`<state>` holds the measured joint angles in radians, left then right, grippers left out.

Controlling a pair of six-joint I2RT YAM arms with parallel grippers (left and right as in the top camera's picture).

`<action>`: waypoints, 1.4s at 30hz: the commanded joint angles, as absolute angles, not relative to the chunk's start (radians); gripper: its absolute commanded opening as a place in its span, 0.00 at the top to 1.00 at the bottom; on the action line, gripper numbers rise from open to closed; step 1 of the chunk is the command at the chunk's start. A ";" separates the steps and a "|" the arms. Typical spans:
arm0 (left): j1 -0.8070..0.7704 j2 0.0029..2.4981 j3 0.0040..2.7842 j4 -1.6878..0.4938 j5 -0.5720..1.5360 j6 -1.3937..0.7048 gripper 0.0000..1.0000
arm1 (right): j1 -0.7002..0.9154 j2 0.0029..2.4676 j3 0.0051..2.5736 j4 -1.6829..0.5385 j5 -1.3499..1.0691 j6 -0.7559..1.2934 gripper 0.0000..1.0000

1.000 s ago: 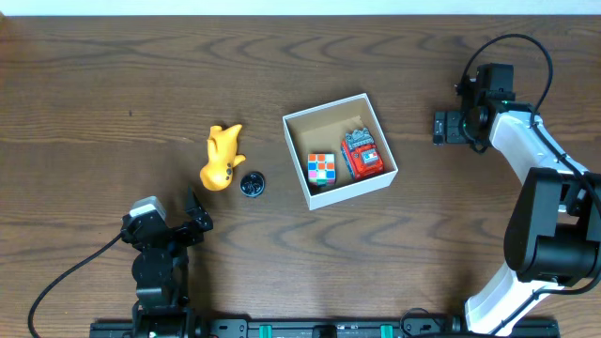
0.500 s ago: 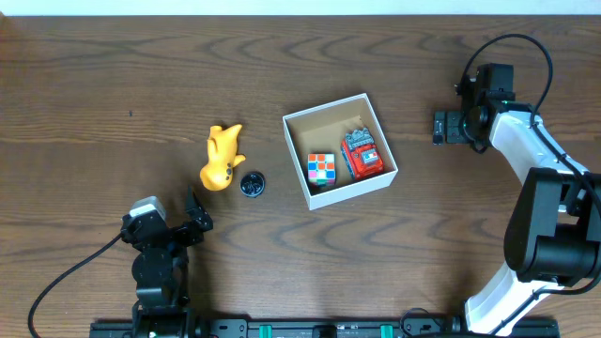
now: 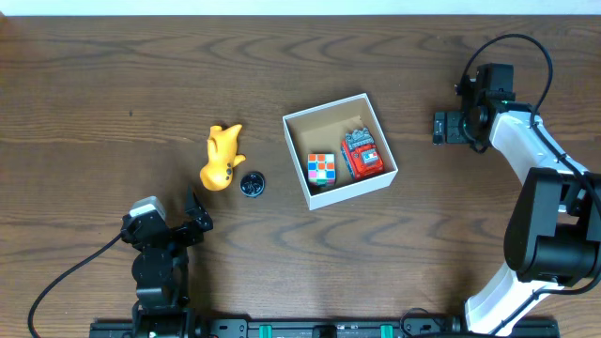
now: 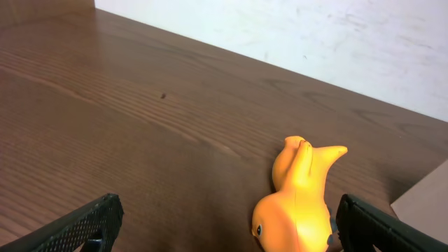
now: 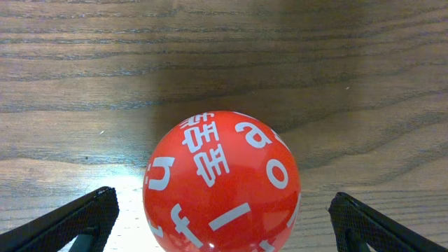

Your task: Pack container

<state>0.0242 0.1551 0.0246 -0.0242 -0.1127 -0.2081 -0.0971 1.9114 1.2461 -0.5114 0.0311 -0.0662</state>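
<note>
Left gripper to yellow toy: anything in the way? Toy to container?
Nothing visible between left gripper and yellow toy. A black disc lies beside the toy on the container side, near that path.

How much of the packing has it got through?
A colour cube and a red vehicle already lie in the container. The right gripper is open with a red lettered ball between its fingers. A yellow toy and a small black disc wait on the table by the open left gripper.

Square white container [image 3: 324, 131], brown inside, open-topped, slightly rotated, mid-table
</note>
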 commanded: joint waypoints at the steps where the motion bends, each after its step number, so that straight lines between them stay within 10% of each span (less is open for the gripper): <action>1: 0.023 0.148 0.004 -0.060 -0.143 -0.195 0.02 | -0.098 1.893 1.242 -0.511 0.034 -0.068 0.01; 26: 0.022 0.200 0.133 0.034 0.019 -0.165 0.02 | -0.098 1.893 1.242 -0.511 0.034 -0.068 0.01; 42: 0.022 1.277 1.127 -0.607 0.072 -0.053 0.02 | -0.098 1.893 1.242 -0.511 0.034 -0.068 0.01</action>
<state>0.0242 1.1473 1.0229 -0.5793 0.0368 -0.0731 -0.0971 1.9114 1.2438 -0.5114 0.0311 -0.0662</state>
